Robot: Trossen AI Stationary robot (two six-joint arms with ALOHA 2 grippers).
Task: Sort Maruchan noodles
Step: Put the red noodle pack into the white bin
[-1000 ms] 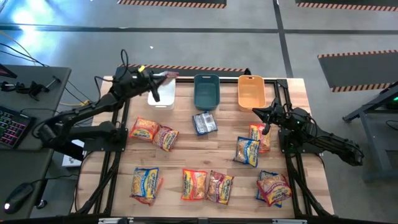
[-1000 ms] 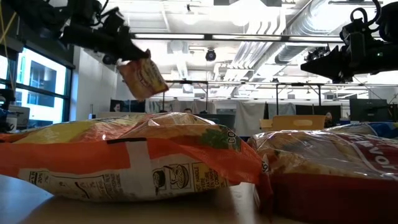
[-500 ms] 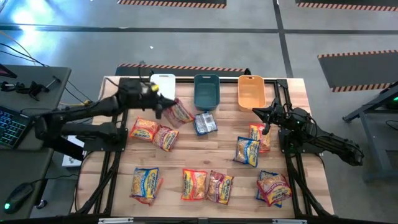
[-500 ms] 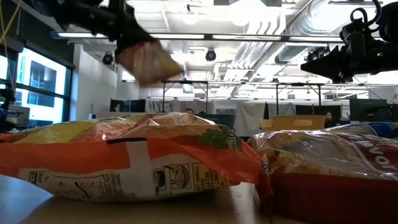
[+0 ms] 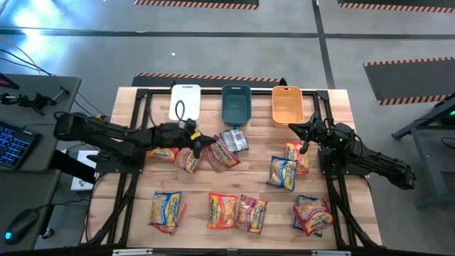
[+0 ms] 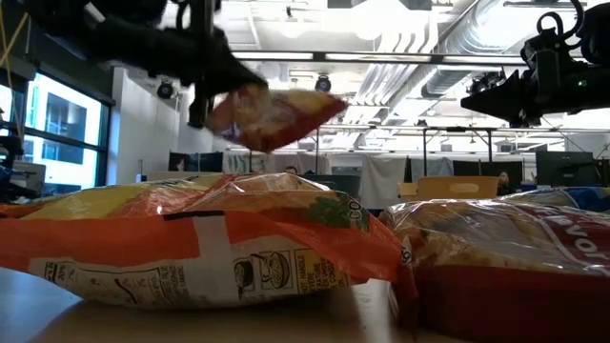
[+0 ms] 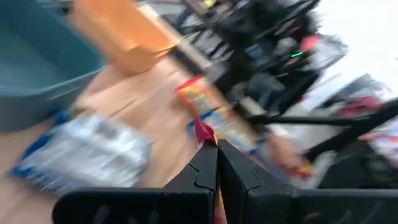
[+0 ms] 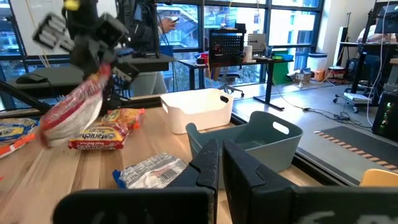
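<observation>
High view: the left gripper hangs over mid-table, jaws clamped on a pink-red packet that trails toward the silver packet below the teal bin; a second ago this packet was over the white bin, so it has been swung away unreleased and that bin shows empty; judged, the carry is heading toward another bin or a re-placement, and no sort has been completed; the orange bin also looks empty; the right gripper waits unmoved beside the orange bin, closed on nothing. Low view: the held packet hangs tilted in the air, well clear of the packets lying in the foreground. Left wrist view: the fingers are pressed together with a red packet edge pinched at their tips. Right wrist view: the right fingers are together and empty; the left arm carries the packet above the wood.
</observation>
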